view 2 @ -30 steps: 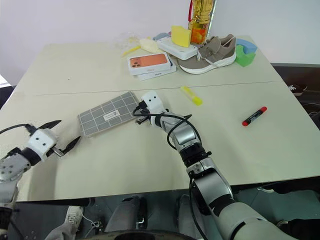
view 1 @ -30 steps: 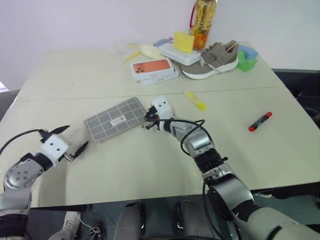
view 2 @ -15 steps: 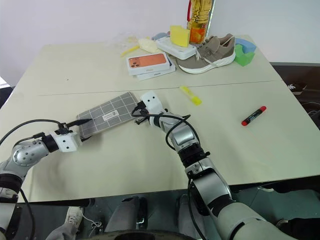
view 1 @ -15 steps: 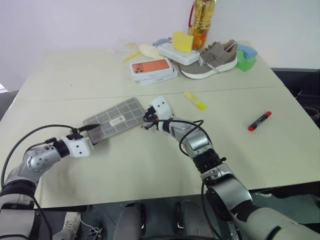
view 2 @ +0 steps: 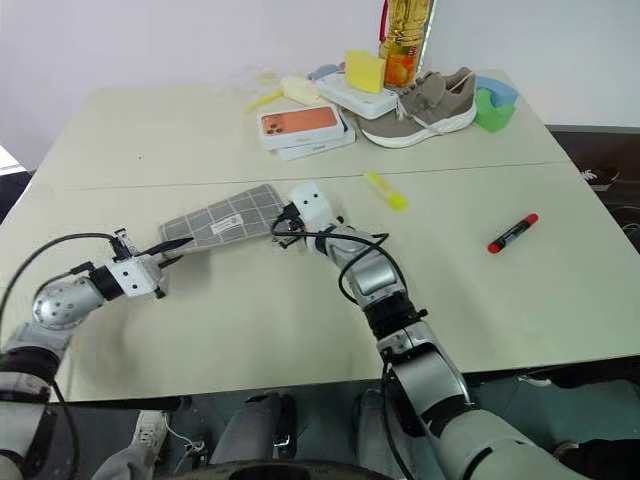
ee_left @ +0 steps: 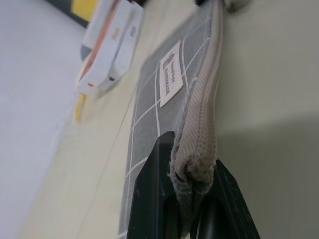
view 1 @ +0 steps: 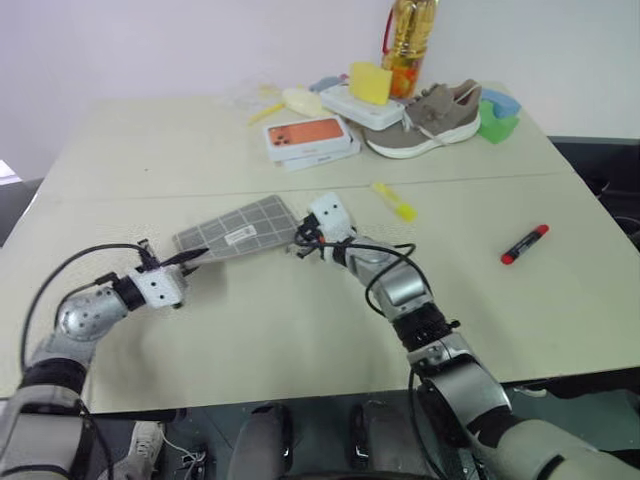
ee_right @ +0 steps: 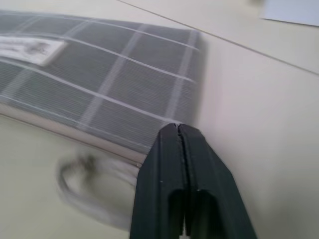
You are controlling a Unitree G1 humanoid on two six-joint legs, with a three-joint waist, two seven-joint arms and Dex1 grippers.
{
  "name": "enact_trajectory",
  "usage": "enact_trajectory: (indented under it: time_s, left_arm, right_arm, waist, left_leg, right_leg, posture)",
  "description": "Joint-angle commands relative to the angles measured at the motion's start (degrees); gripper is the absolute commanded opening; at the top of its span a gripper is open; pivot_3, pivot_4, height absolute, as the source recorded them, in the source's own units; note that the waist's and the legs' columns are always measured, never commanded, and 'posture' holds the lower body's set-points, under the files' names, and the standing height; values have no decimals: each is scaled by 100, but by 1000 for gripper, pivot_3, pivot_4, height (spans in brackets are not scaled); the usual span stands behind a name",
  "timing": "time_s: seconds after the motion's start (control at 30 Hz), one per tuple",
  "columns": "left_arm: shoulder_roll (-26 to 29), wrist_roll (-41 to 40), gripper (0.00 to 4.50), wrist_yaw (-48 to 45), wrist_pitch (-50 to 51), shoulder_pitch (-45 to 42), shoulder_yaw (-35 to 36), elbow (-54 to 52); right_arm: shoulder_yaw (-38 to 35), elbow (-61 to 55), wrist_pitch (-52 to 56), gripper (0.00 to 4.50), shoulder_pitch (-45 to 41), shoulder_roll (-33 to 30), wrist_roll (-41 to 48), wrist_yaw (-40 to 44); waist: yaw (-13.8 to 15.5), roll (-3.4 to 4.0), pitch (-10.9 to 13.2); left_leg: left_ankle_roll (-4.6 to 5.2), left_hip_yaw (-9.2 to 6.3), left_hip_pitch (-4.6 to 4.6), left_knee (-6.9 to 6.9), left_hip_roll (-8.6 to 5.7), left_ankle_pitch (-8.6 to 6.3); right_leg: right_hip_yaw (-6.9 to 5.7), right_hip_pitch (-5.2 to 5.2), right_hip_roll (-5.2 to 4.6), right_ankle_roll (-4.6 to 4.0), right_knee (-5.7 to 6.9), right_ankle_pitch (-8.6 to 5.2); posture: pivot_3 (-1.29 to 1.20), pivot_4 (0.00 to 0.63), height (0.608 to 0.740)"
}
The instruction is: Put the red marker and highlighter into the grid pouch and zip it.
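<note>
Left claw (ee_left: 192, 199) clamped on the grid pouch (view 1: 238, 232) corner, pouch lifted off the table (view 1: 300, 320); right claw (ee_right: 182, 149) pressed together at the zipper end, hold unclear; could slip while unzipping; highlighter (view 1: 394, 201), red marker (view 1: 525, 244) lying apart

This looks like a robot test room or lab rather than a home. A plain pale desk (view 1: 200, 150) stands against a bare white wall (view 1: 150, 45), and unrelated props are heaped at its far edge: a shoe (view 1: 425, 120), orange phone boxes (view 1: 308, 139), a bottle of oil (view 1: 408, 40) and sponges (view 1: 369, 82).
</note>
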Motion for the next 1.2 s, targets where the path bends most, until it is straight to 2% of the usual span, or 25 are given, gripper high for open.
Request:
enact_trajectory:
  time_s: [0.03, 0.17, 0.27, 0.43, 0.87, 0.97, 1.13, 1.17, 1.2]
  left_arm:
    - [-133, -684, 0, -198, 1343, 587, -57, -1687]
    - [-304, -768, 0, -47, 2330, 992, 67, -2787]
    - [-448, -696, 0, 18, 2733, 1067, 31, -3211]
    - [-722, -571, 0, -19, 3085, 1044, 7, -3511]
    - [-1193, -332, 0, -125, 3180, 869, -52, -3518]
    - [-1220, -300, 0, -144, 3166, 851, -31, -3493]
    - [-1239, -265, 0, -151, 3162, 815, -13, -3458]
    - [-1250, -254, 0, -146, 3166, 806, -22, -3453]
    - [-1261, -240, 0, -140, 3170, 799, -35, -3451]
  right_arm:
    - [-477, -1473, 523, 1895, 461, -702, 164, 261]
    - [-967, -2892, 1460, 3791, 1242, -1261, 771, 608]
    - [-1338, -3657, 2176, 3791, 1550, -1254, 1277, 602]
    - [-1696, -4110, 3104, 3791, 1529, -893, 1836, 211]
    - [-1606, -4026, 3537, 3791, 1341, -357, 1996, -617]
    - [-1615, -3958, 3497, 2903, 1327, -345, 2007, -665]
    - [-1553, -3968, 3518, 287, 1316, -428, 2013, -650]
    - [-1505, -3981, 3487, 87, 1306, -463, 1989, -639]
    - [-1452, -3999, 3466, 87, 1297, -502, 1963, -631]
  waist:
    - [-10, -2, 1]
    - [-61, -11, 7]
    - [-8, -4, 11]
    - [-17, -6, 11]
    - [-10, -6, 11]
    - [-11, -6, 11]
    - [-8, -6, 11]
    - [-9, -6, 11]
    - [-9, -6, 11]
  left_leg:
    - [0, -1, -8, 0, -5, 0]
    - [5, 7, -8, 1, -11, -3]
    - [4, -3, 19, -12, 36, -3]
    - [-1, 2, 18, -19, 34, 1]
    - [-1, 2, 15, -19, 29, 1]
    - [-1, 2, 15, -19, 29, 1]
    - [-1, 2, 15, -19, 29, 1]
    - [-1, 2, 15, -19, 29, 1]
    - [-1, 2, 15, -19, 29, 1]
  right_leg:
    - [0, 0, -6, 2, -5, 1]
    - [-1, 0, -9, 10, -17, 5]
    - [-5, 4, 48, 5, -3, 2]
    - [-2, -1, 49, 4, -6, 3]
    - [-2, -3, 48, 4, -7, 2]
    - [-2, -3, 48, 4, -8, 2]
    - [-2, -2, 48, 4, -8, 2]
    - [-2, -2, 48, 4, -8, 2]
    - [-2, -2, 48, 4, -8, 2]
  posture:
    - [0, 150, 740]
    - [0, 150, 740]
    - [0, 150, 740]
    - [0, 150, 740]
    - [0, 150, 740]
    - [0, 150, 740]
    - [0, 150, 740]
    - [0, 150, 740]
    - [0, 150, 740]
